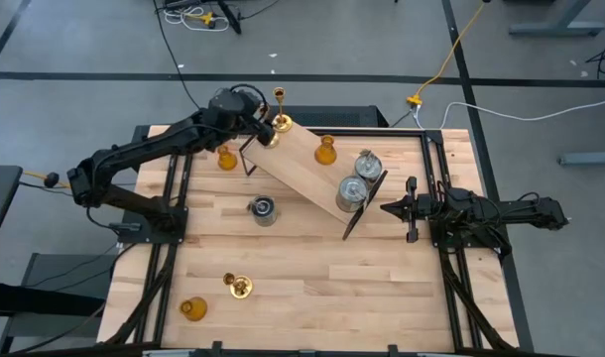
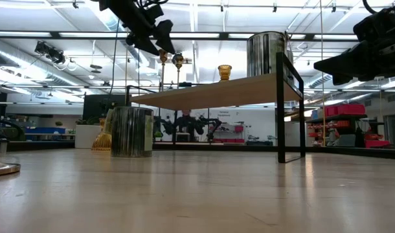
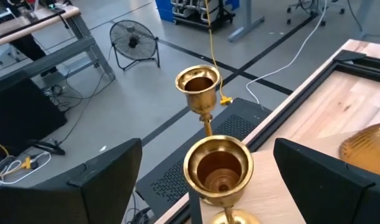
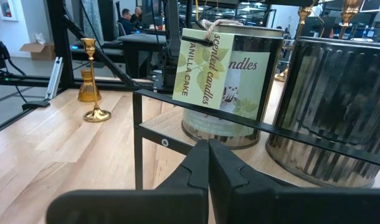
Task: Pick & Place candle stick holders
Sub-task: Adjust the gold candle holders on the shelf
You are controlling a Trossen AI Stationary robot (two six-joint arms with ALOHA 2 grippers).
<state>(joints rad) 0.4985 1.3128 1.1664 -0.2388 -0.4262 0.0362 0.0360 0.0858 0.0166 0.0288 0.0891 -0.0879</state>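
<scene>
Wide-open left end effector point(image 3: 209, 186) flanking brass sticks point(image 3: 216, 171) at shelf point(image 1: 307, 167) corner; right end effector point(image 1: 386, 208) shut, empty, beside shelf edge.

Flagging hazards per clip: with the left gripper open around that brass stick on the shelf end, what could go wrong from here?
1. The left gripper brackets one brass candlestick; a second brass candlestick stands just behind and could be knocked off the raised shelf.
2. Both sticks stand near the shelf's end, so a tip could send them off.
3. The right gripper, shut, waits near the silver cylinders.
</scene>
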